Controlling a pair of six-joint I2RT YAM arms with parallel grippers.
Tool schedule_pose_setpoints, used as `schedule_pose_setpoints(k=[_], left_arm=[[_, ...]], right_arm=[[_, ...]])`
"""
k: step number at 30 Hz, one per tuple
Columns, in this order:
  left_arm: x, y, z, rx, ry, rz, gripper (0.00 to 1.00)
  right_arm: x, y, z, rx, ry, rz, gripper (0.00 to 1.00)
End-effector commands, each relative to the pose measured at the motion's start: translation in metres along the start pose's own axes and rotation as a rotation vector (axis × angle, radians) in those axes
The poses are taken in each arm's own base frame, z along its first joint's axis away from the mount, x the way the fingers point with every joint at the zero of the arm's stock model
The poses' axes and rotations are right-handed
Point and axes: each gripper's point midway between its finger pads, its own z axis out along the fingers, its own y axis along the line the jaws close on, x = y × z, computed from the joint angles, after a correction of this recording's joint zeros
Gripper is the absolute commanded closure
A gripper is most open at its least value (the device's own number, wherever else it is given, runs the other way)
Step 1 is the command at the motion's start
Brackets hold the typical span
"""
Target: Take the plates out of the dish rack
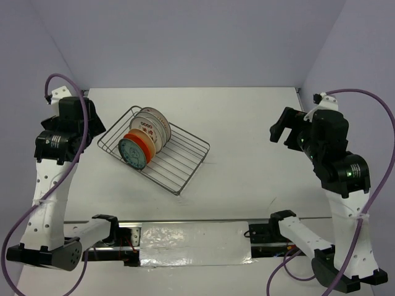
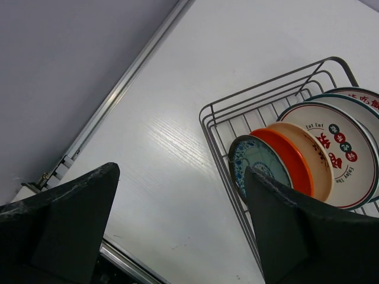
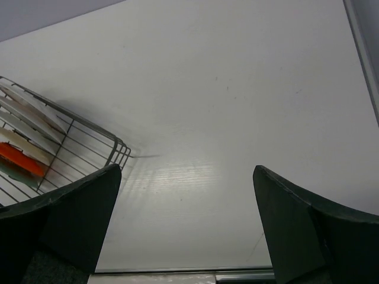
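Plates stand on edge, packed tight at the far-left end of the rack, which sits angled on the table left of centre. The teal plate is out front, the orange plate sits right behind it, and the white plates with red marks are at the back. The left gripper hangs just beside the rack, fingers spread wide, nothing in them. The right gripper is well apart on the other side, spread and empty too. Here's the worry: the plates overlap with hardly a gap, so a finger going for the teal rim could shove the orange plate or tip the whole row. Those smooth rims may slip out of a shallow pinch. And a plate catching on the wires could drag the light rack across the table.
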Motion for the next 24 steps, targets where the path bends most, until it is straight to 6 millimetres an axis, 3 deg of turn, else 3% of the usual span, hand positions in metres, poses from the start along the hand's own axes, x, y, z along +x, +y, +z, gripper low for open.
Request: schedule_pose_setpoints(k=[1,7,9,12,14,15,18,24], left_arm=[[-0.013,0.002,-0.007,-0.008,-0.04,-0.051,0.01],[-0.011,-0.028,-0.009,0.12,0.026,-0.09,0.01],[-0.008,-0.043,-0.004,0.137,0.081,-0.135,0.01],[0.016,-0.062,0.009,0.118,0.216,-0.18,0.01],[0.027,-0.071,0.015,0.081,0.248,-0.188,0.01],[0.037,-0.089,0.019,0.079,0.276,-0.188,0.0],[0.057,-0.118,0.027,0.04,0.324,-0.169,0.01],[0.083,-0.133,0.044,-0.013,0.344,-0.202,0.12]], right_arm=[[-0.011,-0.003,-0.015,0.009,-0.062,0.013,0.0],[-0.004,-0.005,-0.013,0.012,-0.035,-0.002,0.0],[0.004,0.005,-0.008,-0.05,-0.002,-0.028,0.0],[0.01,0.022,-0.006,-0.144,0.033,-0.033,0.0],[0.014,0.023,-0.002,-0.144,0.054,-0.034,0.0],[0.017,0.023,0.004,-0.135,0.077,-0.03,0.0],[0.033,0.026,0.014,-0.148,0.161,-0.03,0.0],[0.051,0.029,0.024,-0.164,0.24,-0.036,0.0]])
